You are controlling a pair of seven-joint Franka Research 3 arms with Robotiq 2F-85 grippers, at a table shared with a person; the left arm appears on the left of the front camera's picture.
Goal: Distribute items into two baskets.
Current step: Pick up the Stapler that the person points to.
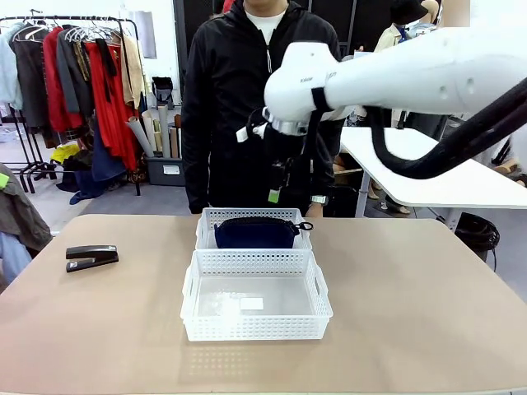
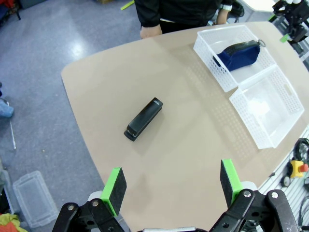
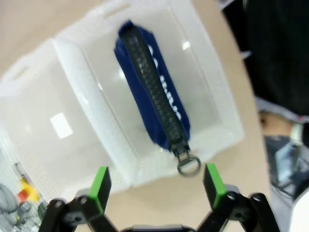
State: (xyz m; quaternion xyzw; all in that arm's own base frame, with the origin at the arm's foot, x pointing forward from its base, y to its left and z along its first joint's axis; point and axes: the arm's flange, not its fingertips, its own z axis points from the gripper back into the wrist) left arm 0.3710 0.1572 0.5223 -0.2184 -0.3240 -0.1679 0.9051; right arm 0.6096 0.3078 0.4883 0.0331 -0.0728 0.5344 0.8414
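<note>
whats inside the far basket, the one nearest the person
A navy blue zippered pouch lies in the far basket, zipper up, its ring pull by one end wall. The floor beneath the pouch is covered, so anything under it cannot be seen.

Matt navy cloth pouch (image 1: 255, 233), perforated white plastic baskets (image 1: 255, 327), smooth black stapler (image 1: 91, 257), smooth matt tabletop (image 1: 412, 313).

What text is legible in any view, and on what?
Nothing reads cleanly.
White print on the navy pouch: blurred, unreadable.
Label in the near basket: too small.
Dark marking on the right arm: too small.
</note>
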